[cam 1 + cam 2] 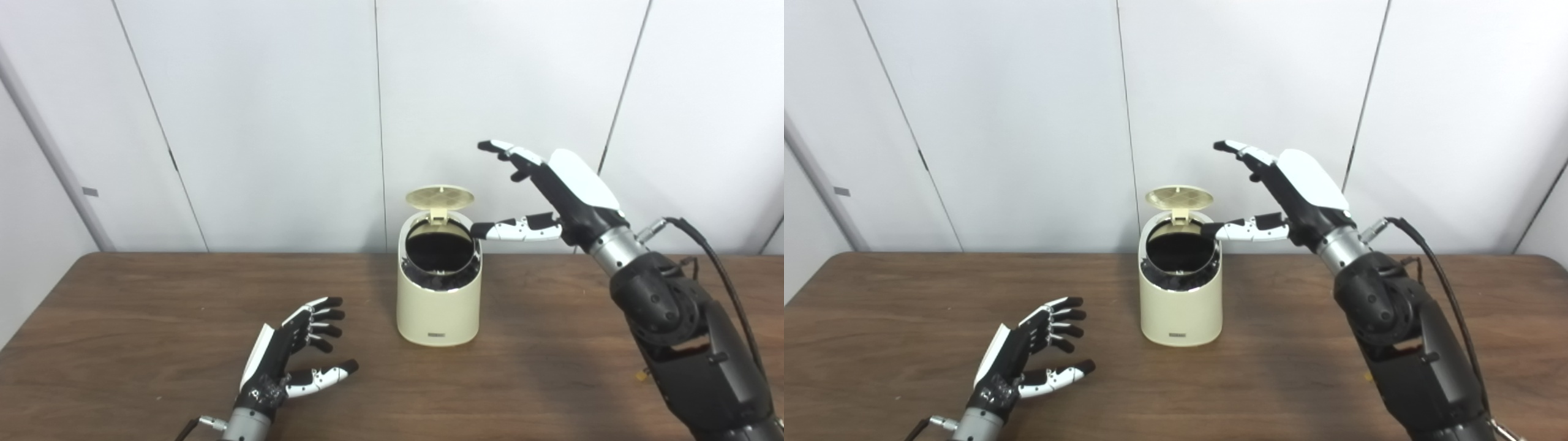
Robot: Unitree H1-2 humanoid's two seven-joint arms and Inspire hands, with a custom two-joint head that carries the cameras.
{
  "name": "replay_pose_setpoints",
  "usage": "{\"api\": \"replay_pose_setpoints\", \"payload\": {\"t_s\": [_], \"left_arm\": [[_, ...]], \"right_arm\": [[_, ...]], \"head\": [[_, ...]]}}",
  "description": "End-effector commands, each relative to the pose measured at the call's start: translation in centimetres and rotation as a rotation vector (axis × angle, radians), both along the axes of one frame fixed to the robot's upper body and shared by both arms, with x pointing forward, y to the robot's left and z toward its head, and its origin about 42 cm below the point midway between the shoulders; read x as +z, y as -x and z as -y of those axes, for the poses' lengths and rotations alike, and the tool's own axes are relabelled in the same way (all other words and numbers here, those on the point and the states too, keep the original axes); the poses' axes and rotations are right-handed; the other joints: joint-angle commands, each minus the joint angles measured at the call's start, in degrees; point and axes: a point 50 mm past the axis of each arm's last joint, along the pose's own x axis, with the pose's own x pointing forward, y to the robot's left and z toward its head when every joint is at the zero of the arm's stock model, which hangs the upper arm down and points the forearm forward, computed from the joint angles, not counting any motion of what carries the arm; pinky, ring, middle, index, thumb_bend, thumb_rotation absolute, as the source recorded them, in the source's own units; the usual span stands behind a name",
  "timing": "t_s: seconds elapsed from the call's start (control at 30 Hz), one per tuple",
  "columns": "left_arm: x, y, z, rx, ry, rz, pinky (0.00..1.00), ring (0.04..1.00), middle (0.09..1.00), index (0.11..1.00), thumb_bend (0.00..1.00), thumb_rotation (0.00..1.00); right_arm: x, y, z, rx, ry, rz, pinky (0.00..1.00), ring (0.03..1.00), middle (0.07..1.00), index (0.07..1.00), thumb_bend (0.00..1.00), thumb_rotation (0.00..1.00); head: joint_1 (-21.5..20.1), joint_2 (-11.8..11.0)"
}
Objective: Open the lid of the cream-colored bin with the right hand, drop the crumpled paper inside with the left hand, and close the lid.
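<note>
The cream-colored bin (438, 303) stands upright in the middle of the brown table. Its round lid (440, 197) is tipped up on the rear hinge, showing a dark inside. My right hand (551, 196) hovers open to the right of the bin, raised above its rim; the thumb reaches toward the rim's right edge and the other fingers stretch out above lid height. My left hand (294, 349) rests low over the table, left and in front of the bin, open with fingers spread and nothing in it. No crumpled paper shows in either view.
The brown wooden table (122, 318) runs across the whole picture. White wall panels (275, 122) rise right behind its far edge. A black cable (716, 269) loops along my right forearm.
</note>
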Motion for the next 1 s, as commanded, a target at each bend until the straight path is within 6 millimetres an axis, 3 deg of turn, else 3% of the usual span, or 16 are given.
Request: {"api": "replay_pose_setpoints", "payload": {"t_s": [0.0, 0.57, 0.97], "left_arm": [[0.9, -0.3, 0.2, -0.02, 0.005, 0.054, 0.56, 0.669, 0.755, 0.812, 0.66, 0.0], [0.7, 0.0, 1.1, -0.036, 0.024, 0.035, 0.57, 0.668, 0.75, 0.816, 0.67, 0.0], [0.7, -0.1, 1.2, -0.036, 0.033, 0.028, 0.59, 0.68, 0.753, 0.816, 0.67, 0.0]], "right_arm": [[3.2, -0.3, -0.5, 0.034, 0.024, 0.089, 0.71, 0.857, 0.879, 0.871, 0.66, 0.58], [4.2, -1.1, -2.7, 0.105, 0.159, 0.115, 0.76, 0.894, 0.833, 0.801, 0.72, 0.65], [4.0, -0.4, -2.9, 0.132, 0.176, 0.079, 0.77, 0.91, 0.795, 0.745, 0.68, 0.62]], "head": [[0.12, 0.07], [0.88, 0.66], [1.04, 1.33]]}}
